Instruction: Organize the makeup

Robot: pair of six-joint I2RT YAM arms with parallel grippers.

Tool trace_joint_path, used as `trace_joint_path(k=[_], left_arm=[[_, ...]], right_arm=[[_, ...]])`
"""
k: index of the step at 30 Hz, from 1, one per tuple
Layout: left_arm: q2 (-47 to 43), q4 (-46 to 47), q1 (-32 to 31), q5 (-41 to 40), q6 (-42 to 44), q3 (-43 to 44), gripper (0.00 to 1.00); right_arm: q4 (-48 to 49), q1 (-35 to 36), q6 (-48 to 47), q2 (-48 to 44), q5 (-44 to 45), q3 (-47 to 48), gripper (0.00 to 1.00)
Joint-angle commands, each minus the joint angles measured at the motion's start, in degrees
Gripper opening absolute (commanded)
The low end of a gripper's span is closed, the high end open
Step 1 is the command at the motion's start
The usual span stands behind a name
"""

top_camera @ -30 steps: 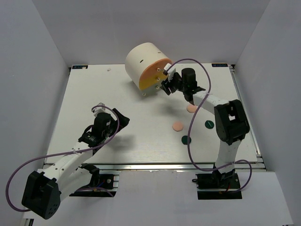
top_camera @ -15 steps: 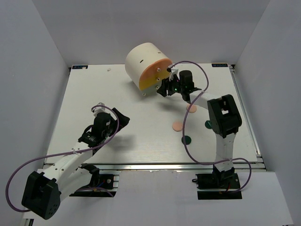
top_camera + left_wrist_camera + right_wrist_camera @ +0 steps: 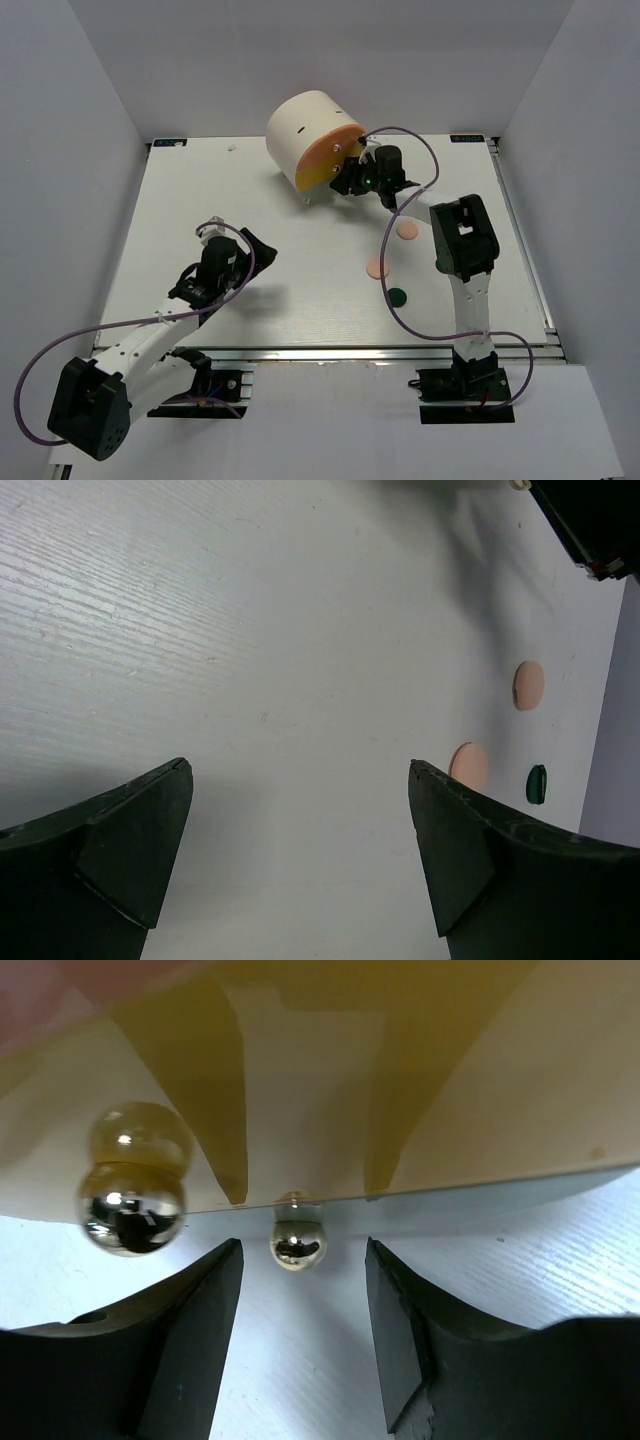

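Two peach-pink discs [image 3: 407,230] [image 3: 377,268] and one dark green disc [image 3: 397,296] lie flat on the table right of centre. They also show in the left wrist view: peach discs [image 3: 528,684] [image 3: 470,764] and the green disc [image 3: 536,783]. My right gripper [image 3: 351,181] is open at the orange-yellow front of the cream cylinder [image 3: 305,130]. In the right wrist view its jaws [image 3: 303,1260] stand either side of a small gold knob [image 3: 298,1241] without touching it. My left gripper [image 3: 257,247] is open and empty over bare table [image 3: 300,765].
A second, larger gold knob [image 3: 131,1206] sits left of the first on the drawer front [image 3: 320,1080]. The right arm's elbow [image 3: 462,240] rises over the right part of the table. Grey walls enclose the table [image 3: 200,200] on three sides.
My right gripper has moved left, closer to the cylinder's drawer front, and its arm has swung up and left, now covering a second green disc. The left arm has not moved.
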Motion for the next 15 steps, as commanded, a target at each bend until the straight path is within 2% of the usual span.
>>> trace_joint_path(k=[1, 8, 15], left_arm=[[0.4, 1.4, 0.3, 0.8, 0.5, 2.4, 0.98], [1.7, 1.5, 0.3, 1.0, 0.8, 3.1, 0.98], [2.0, 1.3, 0.4, 1.0, 0.8, 3.4, 0.98]], right_arm=[[2.0, 0.0, 2.5, 0.7, 1.9, 1.5, 0.58], [4.0, 0.3, 3.6, 1.5, 2.3, 1.0, 0.56], [4.6, 0.4, 3.8, 3.4, 1.6, 3.0, 0.49]])
